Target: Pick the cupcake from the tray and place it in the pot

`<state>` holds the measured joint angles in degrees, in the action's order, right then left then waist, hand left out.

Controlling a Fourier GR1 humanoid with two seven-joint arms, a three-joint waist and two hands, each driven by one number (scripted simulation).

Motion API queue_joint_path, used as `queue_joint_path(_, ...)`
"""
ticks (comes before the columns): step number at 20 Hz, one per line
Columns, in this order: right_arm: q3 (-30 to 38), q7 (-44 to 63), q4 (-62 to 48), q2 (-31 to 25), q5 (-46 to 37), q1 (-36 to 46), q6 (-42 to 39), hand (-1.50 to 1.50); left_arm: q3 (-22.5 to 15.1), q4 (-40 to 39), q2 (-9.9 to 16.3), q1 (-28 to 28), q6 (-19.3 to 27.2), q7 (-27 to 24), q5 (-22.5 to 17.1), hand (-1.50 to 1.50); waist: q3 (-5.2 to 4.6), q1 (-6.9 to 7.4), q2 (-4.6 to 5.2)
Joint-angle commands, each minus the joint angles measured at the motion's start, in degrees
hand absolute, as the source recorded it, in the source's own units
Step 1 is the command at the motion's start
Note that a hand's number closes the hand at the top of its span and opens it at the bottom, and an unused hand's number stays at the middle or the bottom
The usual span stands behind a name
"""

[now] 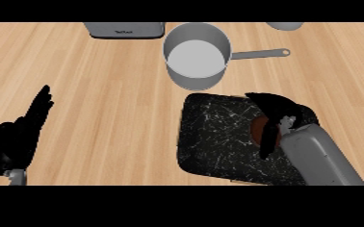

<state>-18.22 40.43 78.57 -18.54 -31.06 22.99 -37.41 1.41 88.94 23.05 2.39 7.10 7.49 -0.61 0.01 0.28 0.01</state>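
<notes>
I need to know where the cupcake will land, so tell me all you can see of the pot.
The pot is a grey, metal-looking saucepan standing upright on the wooden counter, near its far edge. Its tall round wall surrounds a pale, flat bottom; nothing shows inside it. A straight grey handle with a hole at its tip points to the view's right. It sits just beyond the black tray, apart from both hands.

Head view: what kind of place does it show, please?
Probably a kitchen counter: a wooden top carries a grey pot with a long handle, a black speckled tray, and what looks like a toaster.
</notes>
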Motion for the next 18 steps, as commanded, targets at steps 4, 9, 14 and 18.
queue_joint_path(4, -1.44, -8.07, 1.11, -0.34, -5.07, -3.28, -0.55, 1.5, 1.01, -0.75, -2.95, -0.86, -0.37, -0.84, 2.71, 0.0, 0.0, -0.18, -0.04)
queue_joint_path(9, 0.27, -13.88, -5.94, 0.37, -8.87, 0.67, 0.86, 1.5, 3.68, -0.6, -1.5, -4.21, -2.8, 3.15, 2.58, 0.0, 0.01, 0.0, 0.02)
queue_joint_path(14, 2.11, -12.72, -2.85, 2.78, -10.69, -1.64, -0.52, 1.5, 4.37, 3.1, -3.94, 1.32, -4.44, 1.16, 3.62, 0.0, 0.0, 0.0, -0.03)
queue_joint_path(18, -8.43, -13.51, 3.0, 10.3, -12.55, 0.21, 1.69, 1.5, 3.96, -2.73, -4.18, -2.59, -3.82, -0.49, 3.35, 0.0, -0.01, 0.13, 0.08)
